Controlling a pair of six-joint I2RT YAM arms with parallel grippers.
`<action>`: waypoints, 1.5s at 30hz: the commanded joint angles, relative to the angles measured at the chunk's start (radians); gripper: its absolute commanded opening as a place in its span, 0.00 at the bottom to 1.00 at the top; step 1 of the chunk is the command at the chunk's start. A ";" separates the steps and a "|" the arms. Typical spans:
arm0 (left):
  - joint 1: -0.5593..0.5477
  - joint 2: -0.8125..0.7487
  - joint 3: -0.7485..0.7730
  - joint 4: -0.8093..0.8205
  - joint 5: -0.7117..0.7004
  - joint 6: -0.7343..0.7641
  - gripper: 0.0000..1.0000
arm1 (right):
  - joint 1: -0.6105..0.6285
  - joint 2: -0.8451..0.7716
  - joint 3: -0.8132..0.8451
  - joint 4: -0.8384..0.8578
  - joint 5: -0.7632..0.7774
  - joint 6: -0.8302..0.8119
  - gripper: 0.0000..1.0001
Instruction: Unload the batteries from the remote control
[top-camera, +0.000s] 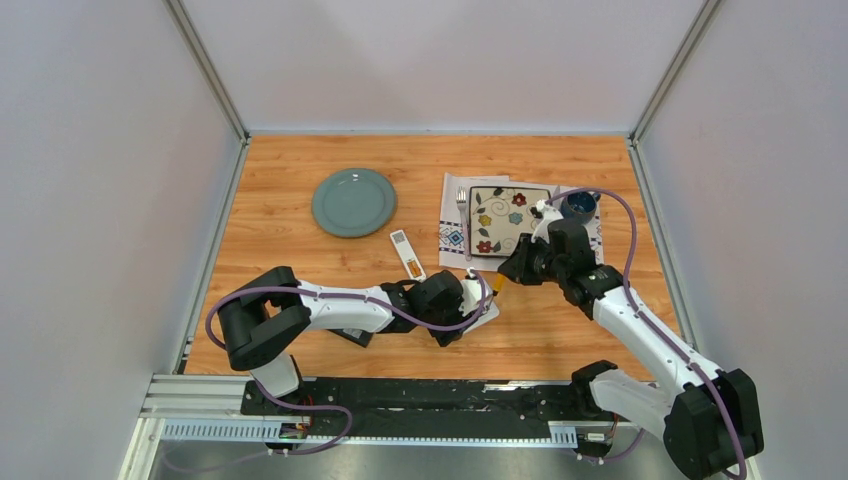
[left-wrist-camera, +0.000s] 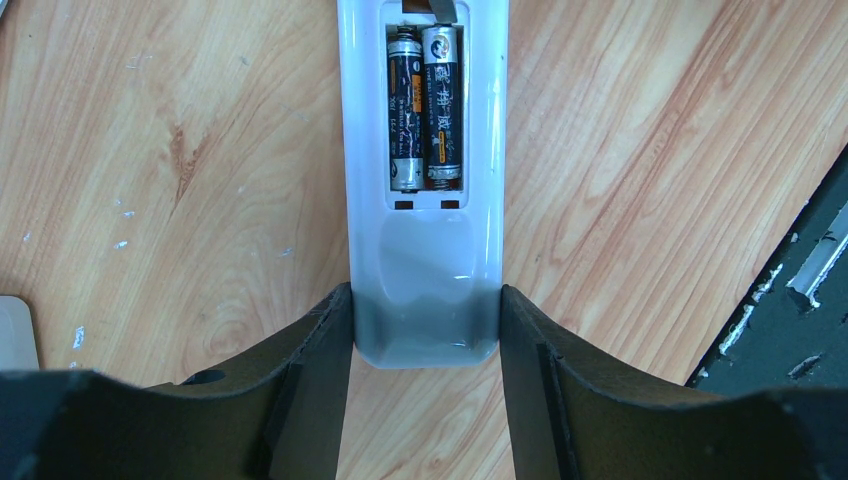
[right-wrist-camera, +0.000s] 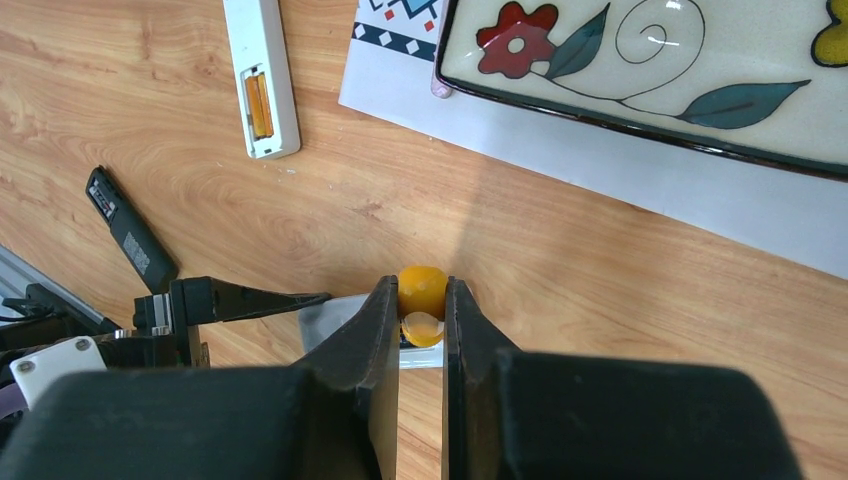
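From above, the long white plastic remote (top-camera: 489, 313) is clamped in the left gripper (top-camera: 476, 303); at that wrist, two small dark-gold batteries (left-wrist-camera: 425, 110) are seen in its open bay; at the other wrist, an orange tool handle (right-wrist-camera: 422, 288) is pinched by the right gripper (right-wrist-camera: 421, 302); one battery end should be lifted softly.

Top view: a fixed camera high behind the arm bases faces forward and down. It sits far enough back to take in the whole table (top-camera: 300, 180), both arms and the side walls.

Left wrist view: very near, looking straight down along the left fingers (left-wrist-camera: 310, 390) at a white remote (left-wrist-camera: 425, 260) gripped between them. It is close enough to show print on the batteries (left-wrist-camera: 425, 110).

Right wrist view: near, tilted down past the right fingers (right-wrist-camera: 370, 350), which pinch an orange handle (right-wrist-camera: 422, 288). The far side of the table lies at the top of this frame.

The right wrist view shares the second remote (right-wrist-camera: 260, 80) and the plate (right-wrist-camera: 650, 70) with the top view.
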 joint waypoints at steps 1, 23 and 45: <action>0.000 0.051 -0.018 -0.084 0.040 -0.008 0.41 | 0.004 -0.022 0.011 0.007 0.018 -0.015 0.00; 0.000 0.060 -0.012 -0.086 0.041 -0.011 0.38 | 0.007 -0.041 -0.026 0.015 0.027 0.005 0.00; 0.000 0.076 0.002 -0.095 0.053 -0.005 0.38 | 0.016 -0.039 -0.006 0.052 0.076 -0.036 0.00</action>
